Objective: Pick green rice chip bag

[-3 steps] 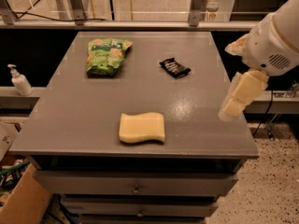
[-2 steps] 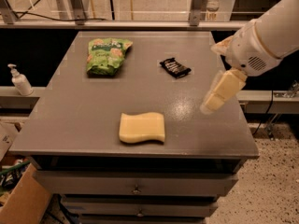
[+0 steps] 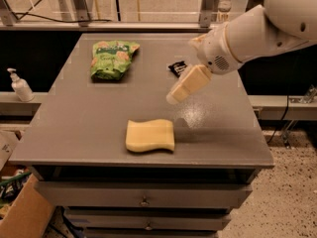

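The green rice chip bag (image 3: 113, 59) lies flat on the grey table (image 3: 89, 123) at the far left. It is bright green with pale round chip pictures. My gripper (image 3: 174, 98) hangs from the white arm that reaches in from the upper right. It hovers above the middle of the table, well to the right of the bag and nearer to me. It holds nothing that I can see.
A pale yellow wavy sponge (image 3: 149, 135) lies near the table's front edge, just below the gripper. A small black wrapped bar (image 3: 176, 68) lies behind the gripper, partly hidden by it. A white pump bottle (image 3: 20, 86) stands on a ledge at the left.
The arm has swung left from the table's right edge to over its middle, closer to the bag. The bag, sponge and bar have not moved.
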Robot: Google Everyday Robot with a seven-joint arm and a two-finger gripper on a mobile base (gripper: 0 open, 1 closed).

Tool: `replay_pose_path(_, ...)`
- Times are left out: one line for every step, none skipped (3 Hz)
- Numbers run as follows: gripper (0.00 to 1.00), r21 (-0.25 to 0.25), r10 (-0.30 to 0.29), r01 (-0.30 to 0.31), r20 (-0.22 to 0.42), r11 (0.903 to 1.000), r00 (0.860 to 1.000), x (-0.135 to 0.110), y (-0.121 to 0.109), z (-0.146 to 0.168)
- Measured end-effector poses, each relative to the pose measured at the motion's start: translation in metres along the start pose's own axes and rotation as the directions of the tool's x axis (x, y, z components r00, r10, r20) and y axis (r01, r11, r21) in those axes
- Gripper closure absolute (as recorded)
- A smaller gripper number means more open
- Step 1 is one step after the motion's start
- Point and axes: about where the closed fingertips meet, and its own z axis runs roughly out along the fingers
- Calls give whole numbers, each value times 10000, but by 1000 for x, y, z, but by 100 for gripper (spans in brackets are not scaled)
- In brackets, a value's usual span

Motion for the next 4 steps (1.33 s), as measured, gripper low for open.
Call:
replay_pose_path(0, -175, -172, 180, 426, 9997, 9989, -36, 7, 27)
replay_pose_path(0, -103, -131, 136, 498, 9999, 9987, -35, 10, 26)
replay_pose_path(0, 86, -171, 164, 904, 9998, 9958, -32, 11, 42)
replay_pose_path(0, 669, -276, 177, 1487, 9976, 9885, -32, -4, 68)
